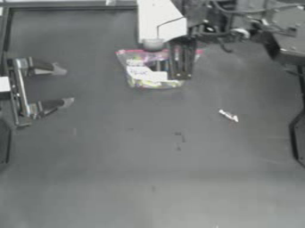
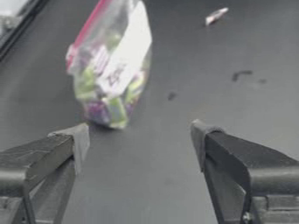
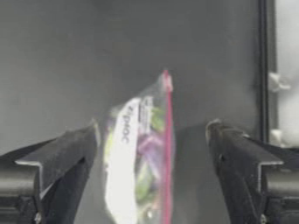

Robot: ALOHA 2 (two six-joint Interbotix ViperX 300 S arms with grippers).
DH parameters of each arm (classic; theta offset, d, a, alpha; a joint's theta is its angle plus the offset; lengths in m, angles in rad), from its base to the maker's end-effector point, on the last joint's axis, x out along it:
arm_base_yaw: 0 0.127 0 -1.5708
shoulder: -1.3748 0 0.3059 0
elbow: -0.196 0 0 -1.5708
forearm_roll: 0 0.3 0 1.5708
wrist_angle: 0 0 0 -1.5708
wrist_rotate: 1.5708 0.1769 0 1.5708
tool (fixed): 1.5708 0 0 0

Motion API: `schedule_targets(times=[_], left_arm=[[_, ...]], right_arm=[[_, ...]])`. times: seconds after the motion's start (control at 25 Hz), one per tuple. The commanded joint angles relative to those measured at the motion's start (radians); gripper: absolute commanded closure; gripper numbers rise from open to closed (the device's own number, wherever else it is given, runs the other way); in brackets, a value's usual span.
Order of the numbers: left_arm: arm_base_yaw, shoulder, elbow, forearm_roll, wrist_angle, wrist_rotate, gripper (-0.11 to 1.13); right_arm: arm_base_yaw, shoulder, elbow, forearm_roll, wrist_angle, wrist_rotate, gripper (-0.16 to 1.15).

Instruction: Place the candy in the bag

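My right end effector reaches in from the far side of the dark bench and sits right over the bag. Its two jaws are spread wide apart, one on each side of the bag, and I cannot tell if they touch the plastic. They are not squeezing anything. The bag lies on the bench near the far edge, close to the middle. It is clear, with a pink-red strip along its mouth, and I see green, purple and yellow sweets through its side, plus a white label with letters on it. In my right wrist view the pink-red strip runs between my two jaws. My left end effector waits at the left side of the bench, well apart from the bag. Its jaws are wide open too and hold nothing. From my left wrist view I look across the bench and see the bag ahead of my open jaws, with the candy farther off beyond it. The candy is a tiny long sweet in a whitish wrapper with a dark reddish middle. It lies alone on the bare bench, toward the right side, well apart from the bag and from both of my end effectors. A few small dark marks show on the bench near the middle.
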Motion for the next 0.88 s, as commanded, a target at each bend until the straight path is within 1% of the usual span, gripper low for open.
schedule_targets(times=[0.04,0.52,0.88], left_arm=[[0.008,0.000,-0.009,0.003,-0.005,0.002,0.03],[0.012,-0.011,-0.003,0.003,-0.005,0.002,0.03],[0.012,-0.020,0.008,0.003,-0.006,0.002,0.03]], right_arm=[[-0.005,0.018,-0.069,0.012,0.003,-0.014,-0.02],[-0.029,0.170,-0.195,0.012,0.046,-0.074,-0.02],[-0.035,0.242,-0.262,0.009,0.089,-0.092,-0.02]])
